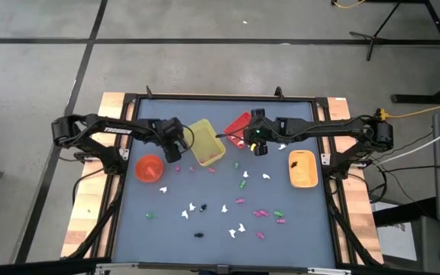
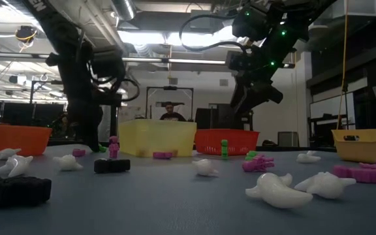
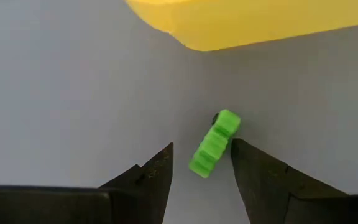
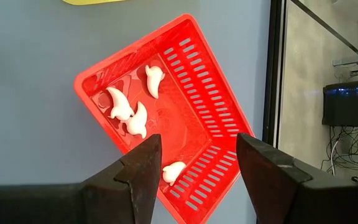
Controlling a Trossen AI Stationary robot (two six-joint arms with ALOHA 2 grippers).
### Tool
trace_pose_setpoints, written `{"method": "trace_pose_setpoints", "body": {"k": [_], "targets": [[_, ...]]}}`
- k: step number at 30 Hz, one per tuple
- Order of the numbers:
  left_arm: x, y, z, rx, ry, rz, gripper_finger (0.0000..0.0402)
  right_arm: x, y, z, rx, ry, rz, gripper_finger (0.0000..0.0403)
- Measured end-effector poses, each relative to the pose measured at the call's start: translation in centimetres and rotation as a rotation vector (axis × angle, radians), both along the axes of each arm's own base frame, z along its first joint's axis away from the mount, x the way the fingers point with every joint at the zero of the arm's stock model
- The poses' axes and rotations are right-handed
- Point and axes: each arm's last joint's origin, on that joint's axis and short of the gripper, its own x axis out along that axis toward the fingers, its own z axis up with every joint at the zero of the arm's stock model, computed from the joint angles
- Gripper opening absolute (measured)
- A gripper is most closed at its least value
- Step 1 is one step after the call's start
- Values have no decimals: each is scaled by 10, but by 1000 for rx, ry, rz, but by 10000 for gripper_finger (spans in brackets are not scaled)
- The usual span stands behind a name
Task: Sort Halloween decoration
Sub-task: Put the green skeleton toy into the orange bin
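Green trinket (image 3: 214, 143) on table between spread left hand (image 3: 201, 165) fingers; right hand (image 4: 197, 162) wide above red bin (image 4: 204, 118).

Grey concrete floor (image 1: 205, 69) around us, workshop behind.
From above we see dark seams crossing the floor at 12 o'clock, a black stand (image 1: 392, 27) at 1 o'clock, and a yellow cable (image 1: 422, 113) running in at 3 o'clock. Looking level, we see ceiling lights (image 2: 168, 36) glowing among pipes, a dark doorway (image 2: 168, 101) straight ahead with a person (image 2: 170, 112) seated before it, and a dark wall (image 2: 361, 59) at 3 o'clock.
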Motion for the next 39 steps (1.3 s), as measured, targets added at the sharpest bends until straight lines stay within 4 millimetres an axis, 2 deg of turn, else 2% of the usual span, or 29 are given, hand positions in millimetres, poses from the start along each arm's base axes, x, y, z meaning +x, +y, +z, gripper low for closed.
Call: {"method": "trace_pose_setpoints", "body": {"k": [7,25,34,39], "targets": [[-4,0,-4,-30,-9,7,141,0,0,0,0,0,0,207],[-2,0,-4,-27,-30,12,23,0,0,0,1,3,0,207],[3,3,6,-41,-8,33,15,-1,-1,0,-22,13,-18,207],[8,6,25,-70,54,37,15,-4,-1,5,-59,9,-45,207]]}}
